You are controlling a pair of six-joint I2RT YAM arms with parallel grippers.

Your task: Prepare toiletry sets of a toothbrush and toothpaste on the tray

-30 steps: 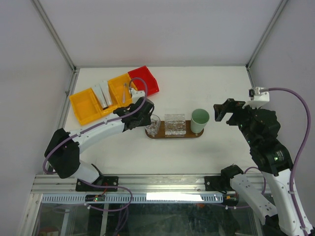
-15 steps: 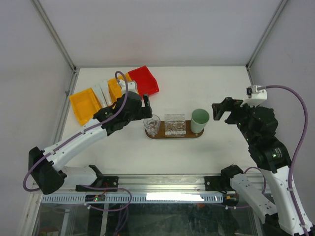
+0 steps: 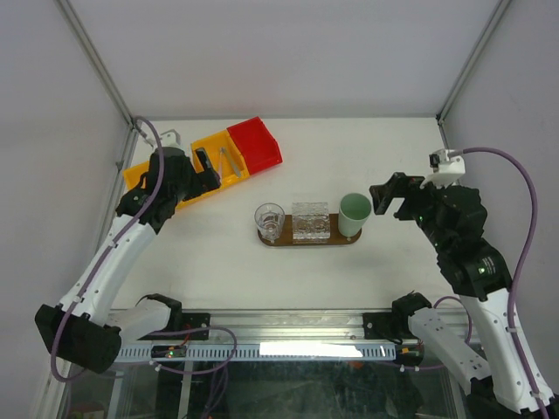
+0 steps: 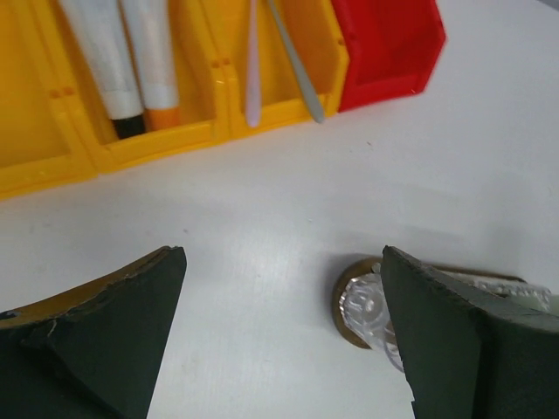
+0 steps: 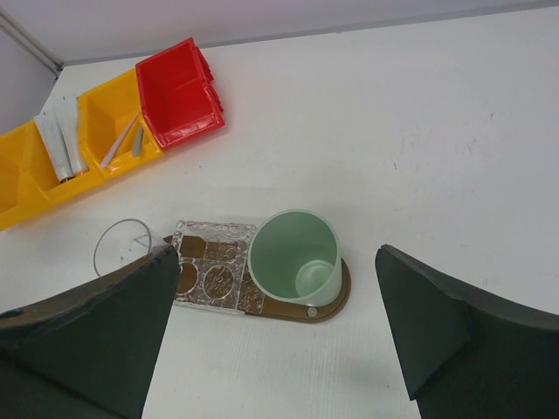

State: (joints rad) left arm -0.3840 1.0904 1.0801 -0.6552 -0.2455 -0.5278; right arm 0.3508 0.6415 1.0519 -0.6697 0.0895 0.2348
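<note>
The dark wooden tray (image 3: 339, 241) lies mid-table and carries a clear glass (image 3: 269, 218), a clear textured holder (image 3: 310, 222) and a mint-green cup (image 3: 355, 212). Two toothpaste tubes (image 4: 131, 52) and two thin toothbrushes (image 4: 278, 58) lie in the yellow bins (image 4: 52, 131). My left gripper (image 4: 281, 255) hangs open and empty above the table between those bins and the tray's left end (image 4: 343, 301). In the right wrist view my right gripper (image 5: 277, 253) is open and empty, high above the cup (image 5: 294, 257) and the tray (image 5: 336, 292).
A red bin (image 3: 256, 142) adjoins the yellow bins (image 3: 223, 148) at the back left. Frame posts stand at the table's back corners. The left arm covers part of the yellow bins in the top view.
My left gripper opened, let go of the glass on the tray and drew back left to the yellow bins. The right arm barely moved.
</note>
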